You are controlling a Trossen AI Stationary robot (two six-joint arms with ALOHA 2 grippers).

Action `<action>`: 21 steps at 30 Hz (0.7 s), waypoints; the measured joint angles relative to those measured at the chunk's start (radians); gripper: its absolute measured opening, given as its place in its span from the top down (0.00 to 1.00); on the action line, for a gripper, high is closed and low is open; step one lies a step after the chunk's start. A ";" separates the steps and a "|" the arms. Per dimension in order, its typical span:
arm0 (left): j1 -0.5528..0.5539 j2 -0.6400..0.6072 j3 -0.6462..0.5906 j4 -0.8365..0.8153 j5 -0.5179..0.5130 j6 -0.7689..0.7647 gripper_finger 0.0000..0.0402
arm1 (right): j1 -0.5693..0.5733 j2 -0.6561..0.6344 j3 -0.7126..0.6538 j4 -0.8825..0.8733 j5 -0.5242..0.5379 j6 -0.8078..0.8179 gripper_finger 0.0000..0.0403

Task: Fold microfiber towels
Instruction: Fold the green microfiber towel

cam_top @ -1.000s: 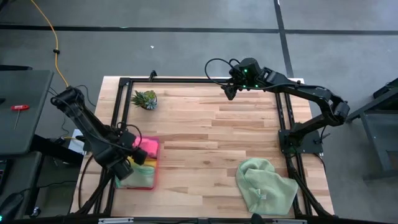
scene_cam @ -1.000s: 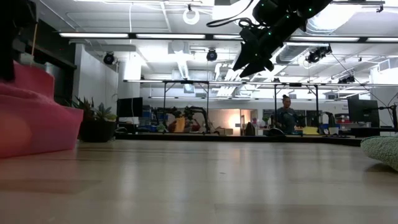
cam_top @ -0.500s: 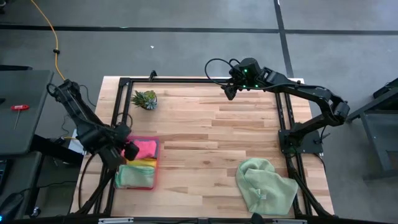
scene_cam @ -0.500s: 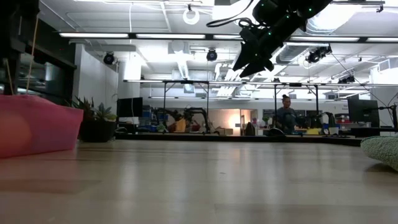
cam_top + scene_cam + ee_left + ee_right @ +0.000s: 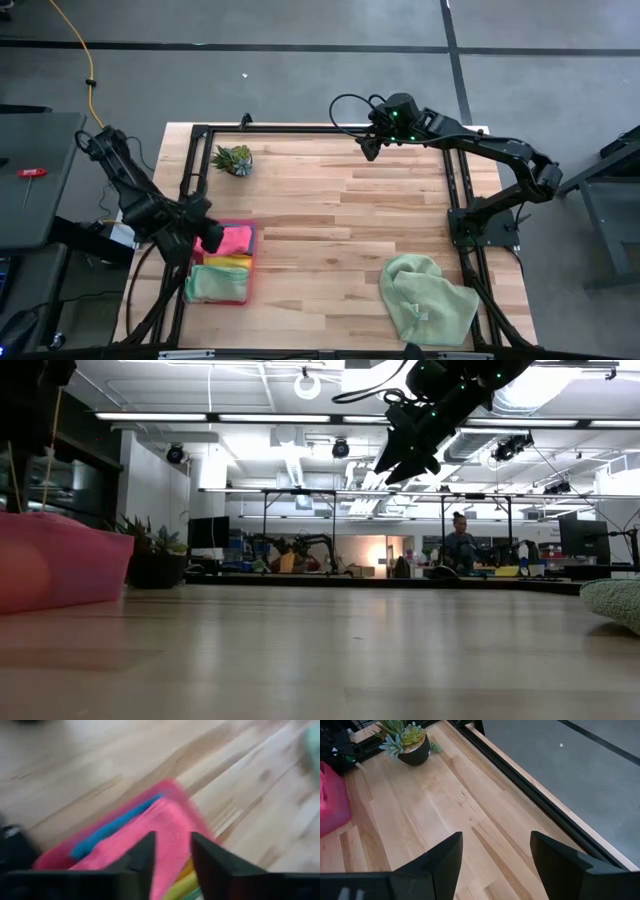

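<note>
Our left gripper [image 5: 170, 851], jaws narrowly parted and empty, hovers over the tray [image 5: 248, 262]; we would pinch the soft, floppy pink towel [image 5: 150, 827] at its free edge.

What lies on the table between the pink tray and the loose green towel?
Nothing: in the high view only bare wood lies between the pink tray and the pale green towel.

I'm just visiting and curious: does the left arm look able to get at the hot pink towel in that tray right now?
Probably yes. The left hand hovers over the hot pink towel atop the pink tray, its fingers above the cloth, with nothing between them.
</note>
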 joint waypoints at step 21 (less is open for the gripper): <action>0.887 0.202 -0.014 1.264 0.266 1.374 1.00 | 0.010 0.000 0.000 0.010 -0.362 0.008 0.44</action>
